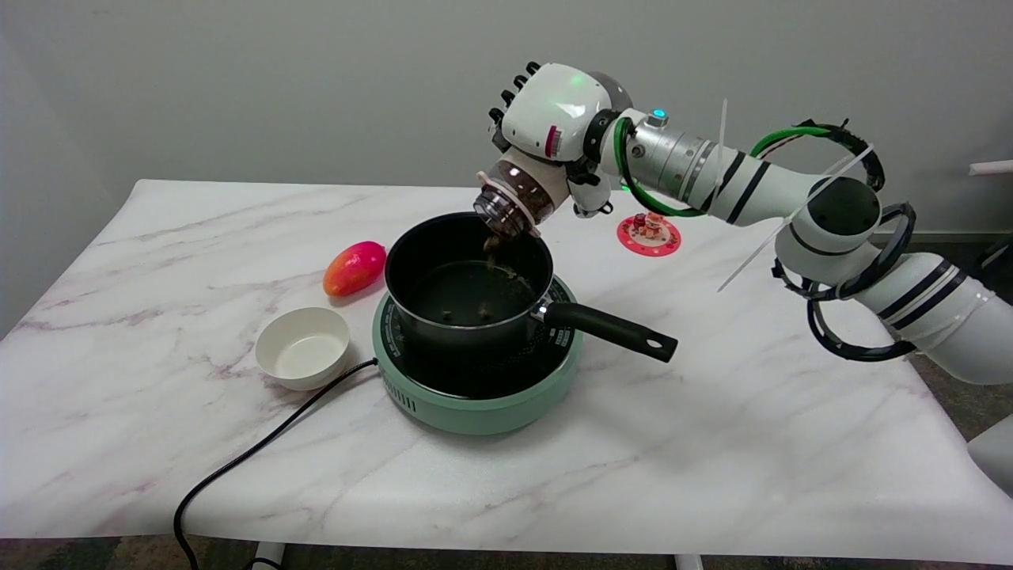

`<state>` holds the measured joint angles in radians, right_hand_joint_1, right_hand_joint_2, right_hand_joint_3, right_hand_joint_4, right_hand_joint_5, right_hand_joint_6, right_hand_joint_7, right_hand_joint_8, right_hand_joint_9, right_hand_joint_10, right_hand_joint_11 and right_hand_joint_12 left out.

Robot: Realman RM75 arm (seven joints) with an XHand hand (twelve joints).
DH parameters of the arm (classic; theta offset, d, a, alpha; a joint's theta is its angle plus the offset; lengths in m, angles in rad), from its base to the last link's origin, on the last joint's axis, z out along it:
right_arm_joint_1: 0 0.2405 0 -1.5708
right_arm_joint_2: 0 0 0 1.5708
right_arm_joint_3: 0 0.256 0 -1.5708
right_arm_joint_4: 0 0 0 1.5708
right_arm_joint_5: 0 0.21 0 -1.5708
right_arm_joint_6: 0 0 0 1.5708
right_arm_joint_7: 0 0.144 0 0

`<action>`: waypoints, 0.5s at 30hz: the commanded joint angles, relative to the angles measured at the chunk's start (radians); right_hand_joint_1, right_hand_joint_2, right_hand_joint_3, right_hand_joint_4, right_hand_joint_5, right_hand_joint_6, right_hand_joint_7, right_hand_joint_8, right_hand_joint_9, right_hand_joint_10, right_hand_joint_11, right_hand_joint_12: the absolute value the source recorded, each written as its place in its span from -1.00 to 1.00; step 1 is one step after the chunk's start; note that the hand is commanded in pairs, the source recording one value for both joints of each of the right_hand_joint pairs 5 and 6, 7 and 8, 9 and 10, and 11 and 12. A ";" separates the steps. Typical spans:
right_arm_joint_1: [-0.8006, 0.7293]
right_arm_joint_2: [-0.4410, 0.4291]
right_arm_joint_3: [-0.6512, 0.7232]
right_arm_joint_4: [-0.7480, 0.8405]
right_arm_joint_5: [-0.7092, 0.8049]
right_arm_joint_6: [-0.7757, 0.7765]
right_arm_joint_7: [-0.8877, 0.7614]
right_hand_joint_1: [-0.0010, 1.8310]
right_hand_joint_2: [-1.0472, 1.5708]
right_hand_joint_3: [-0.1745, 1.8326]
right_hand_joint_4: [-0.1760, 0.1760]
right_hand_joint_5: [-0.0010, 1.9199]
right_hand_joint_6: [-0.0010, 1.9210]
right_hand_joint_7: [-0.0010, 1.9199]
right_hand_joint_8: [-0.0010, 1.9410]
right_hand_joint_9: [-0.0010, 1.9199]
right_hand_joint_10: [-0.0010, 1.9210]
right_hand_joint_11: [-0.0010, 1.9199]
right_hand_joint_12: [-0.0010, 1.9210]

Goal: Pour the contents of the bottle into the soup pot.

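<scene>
Right hand (pixel 554 119) holds bottle (pixel 518 198) tilted, mouth down-left over soup pot (pixel 467 293).

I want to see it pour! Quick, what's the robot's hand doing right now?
Right hand: holding the bottle, tipped mouth-down over the soup pot, brown bits spilling in.

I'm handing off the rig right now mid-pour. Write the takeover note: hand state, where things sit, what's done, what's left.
Right hand: grips the bottle, tilted mouth-down over the far rim of the soup pot.
Pot: sits on the green hotplate, handle pointing right.
Done: pour under way; brown pieces are falling from the mouth and a few lie in the pot.
Left: brown contents still show inside the bottle; hold the tilt until it empties.
Nearby: white bowl and mango left of the pot.
</scene>
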<state>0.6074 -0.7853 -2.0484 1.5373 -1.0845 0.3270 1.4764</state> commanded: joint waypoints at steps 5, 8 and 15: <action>0.112 0.026 -0.067 0.015 -0.055 0.052 -0.003 0.64 0.56 -0.11 0.00 1.00 1.00 1.00 0.98 0.41 0.41 0.24 0.24; 0.124 0.023 -0.070 0.008 -0.062 0.057 -0.003 0.63 0.56 -0.11 0.00 1.00 1.00 1.00 0.98 0.41 0.41 0.24 0.24; 0.146 0.022 -0.070 0.004 -0.080 0.059 -0.005 0.64 0.56 -0.11 0.00 1.00 1.00 1.00 0.98 0.41 0.41 0.24 0.24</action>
<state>0.6919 -0.7675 -2.0958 1.5476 -1.1250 0.3682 1.4742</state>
